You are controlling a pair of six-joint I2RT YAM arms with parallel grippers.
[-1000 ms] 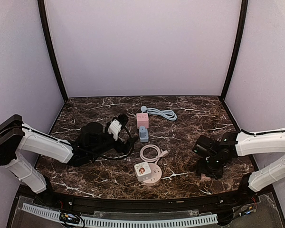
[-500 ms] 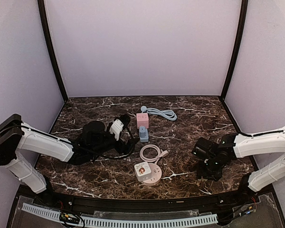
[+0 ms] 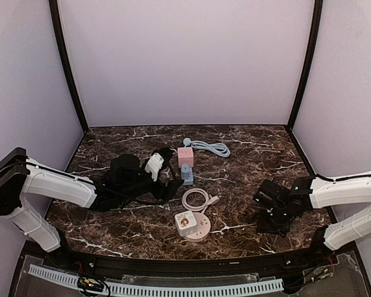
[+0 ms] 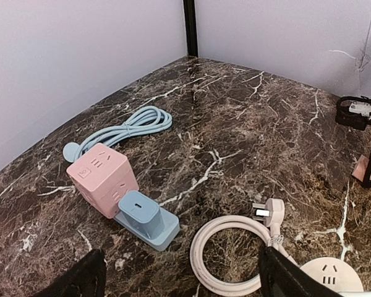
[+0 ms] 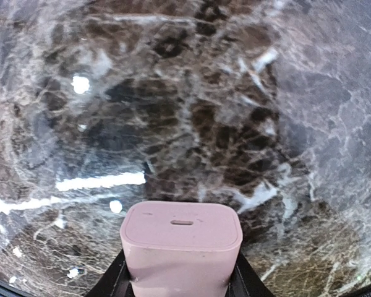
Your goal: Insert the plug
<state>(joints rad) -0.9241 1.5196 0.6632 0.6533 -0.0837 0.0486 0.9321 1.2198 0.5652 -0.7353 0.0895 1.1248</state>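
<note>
My right gripper point(image 5: 180, 281) is shut on a pink plug block point(image 5: 180, 244), its black fingers point(image 5: 114, 278) pressed against both sides just above the marble table. From above the right gripper point(image 3: 273, 218) hides that plug. A pink cube socket point(image 4: 99, 182) stands at the back with a blue charger point(image 4: 139, 210) on a blue base beside it. In the top view these are the cube point(image 3: 185, 156) and the charger point(image 3: 187, 174). My left gripper point(image 4: 185, 291) is open and empty, raised over the table short of the blue charger; from above the left gripper point(image 3: 168, 180) sits left of it.
A white cable coil point(image 4: 235, 253) with a flat-pin plug point(image 4: 268, 212) lies in front of the blue charger. It runs to a round pink socket point(image 3: 195, 229) carrying a white cube. A blue cable point(image 3: 210, 147) lies coiled behind the pink cube. Purple walls enclose the table.
The right gripper's jaws have closed onto the pink plug block, which now hides under it. The left arm has slid right, closer to the blue charger.
</note>
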